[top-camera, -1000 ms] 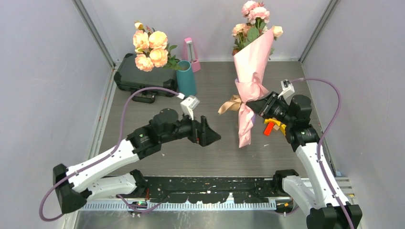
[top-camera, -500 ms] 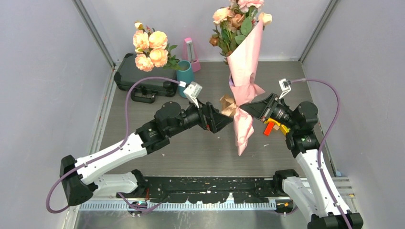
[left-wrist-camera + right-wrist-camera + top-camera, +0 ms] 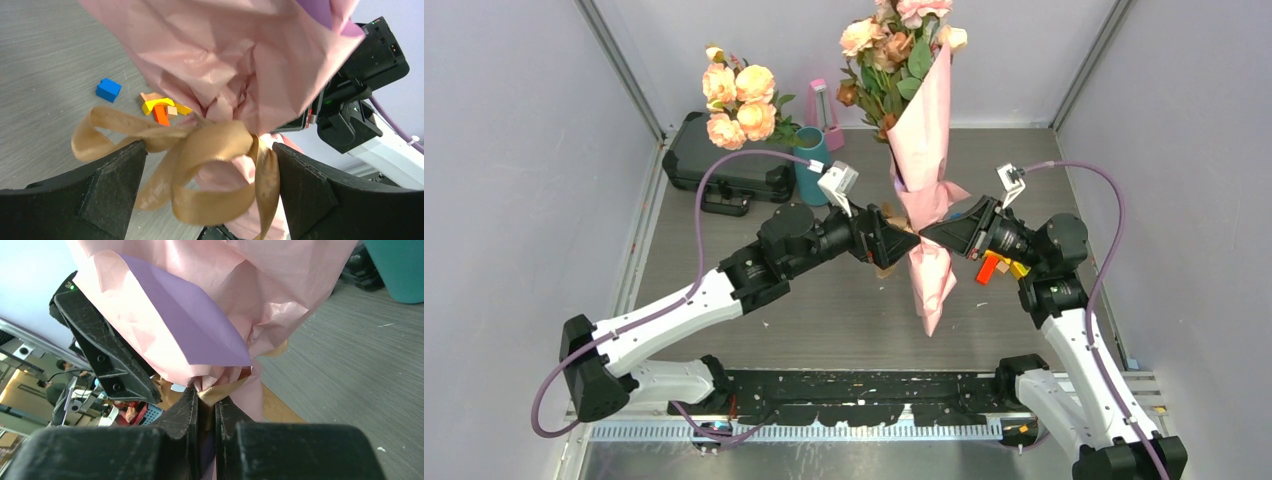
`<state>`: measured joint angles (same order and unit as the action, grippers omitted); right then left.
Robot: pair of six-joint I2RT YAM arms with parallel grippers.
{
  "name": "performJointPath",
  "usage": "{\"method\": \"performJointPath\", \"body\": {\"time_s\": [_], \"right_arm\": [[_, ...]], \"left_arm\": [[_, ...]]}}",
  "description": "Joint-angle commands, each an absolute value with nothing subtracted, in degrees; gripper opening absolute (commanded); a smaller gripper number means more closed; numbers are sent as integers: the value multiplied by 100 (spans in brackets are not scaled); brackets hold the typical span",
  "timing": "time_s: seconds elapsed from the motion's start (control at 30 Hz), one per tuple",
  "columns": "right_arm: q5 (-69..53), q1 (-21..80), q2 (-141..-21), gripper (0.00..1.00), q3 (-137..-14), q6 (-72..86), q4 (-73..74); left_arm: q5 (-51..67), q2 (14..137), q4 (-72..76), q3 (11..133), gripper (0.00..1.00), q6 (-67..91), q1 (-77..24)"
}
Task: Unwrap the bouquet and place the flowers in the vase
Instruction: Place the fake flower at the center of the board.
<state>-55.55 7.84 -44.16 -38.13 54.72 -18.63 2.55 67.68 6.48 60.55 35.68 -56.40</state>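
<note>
The bouquet (image 3: 927, 120) stands nearly upright above the table in pink crinkled paper, with its flowers (image 3: 886, 45) of pink, cream and brown at the top. My right gripper (image 3: 926, 232) is shut on its tied waist; in the right wrist view the jaws (image 3: 206, 401) pinch paper and tan ribbon (image 3: 222, 390). From the left, my left gripper (image 3: 210, 155) stands wide open with the tan ribbon bow (image 3: 220, 145) hanging between its fingers. The teal vase (image 3: 809, 172) stands at the back left, partly hidden behind the left wrist.
A bunch of big peach-orange roses (image 3: 739, 100) sits on a black case (image 3: 714, 160) at the back left, beside a pink metronome-shaped object (image 3: 822, 105). Small coloured blocks (image 3: 160, 107) and a blue block (image 3: 108, 90) lie on the table under the right arm.
The right arm has swung the bouquet up and to the left, more upright. The left gripper has moved right to the ribbon bow and opened a little wider.
</note>
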Motion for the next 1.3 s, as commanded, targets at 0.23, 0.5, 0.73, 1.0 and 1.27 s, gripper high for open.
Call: {"method": "performJointPath", "body": {"time_s": [0.23, 0.5, 0.73, 1.0, 1.27], "right_arm": [[-6045, 968, -4578, 0, -3948, 5559, -3024], [-6144, 1061, -4542, 0, -3981, 5567, -3101], [-6209, 1170, -4454, 0, -3968, 5619, -3241], [-6222, 1219, -4385, 0, -3960, 5717, -3352], [-6118, 1222, -4455, 0, -3794, 5722, -3348]], "left_arm": [[105, 6898, 808, 6501, 100, 3346, -5636], [109, 6948, 913, 6342, 100, 3880, -5531], [182, 6937, 1053, 6193, 91, 4321, -5450], [333, 6928, 1230, 6010, 63, 4595, -5377], [507, 6880, 1400, 5892, 22, 4694, -5301]]}}
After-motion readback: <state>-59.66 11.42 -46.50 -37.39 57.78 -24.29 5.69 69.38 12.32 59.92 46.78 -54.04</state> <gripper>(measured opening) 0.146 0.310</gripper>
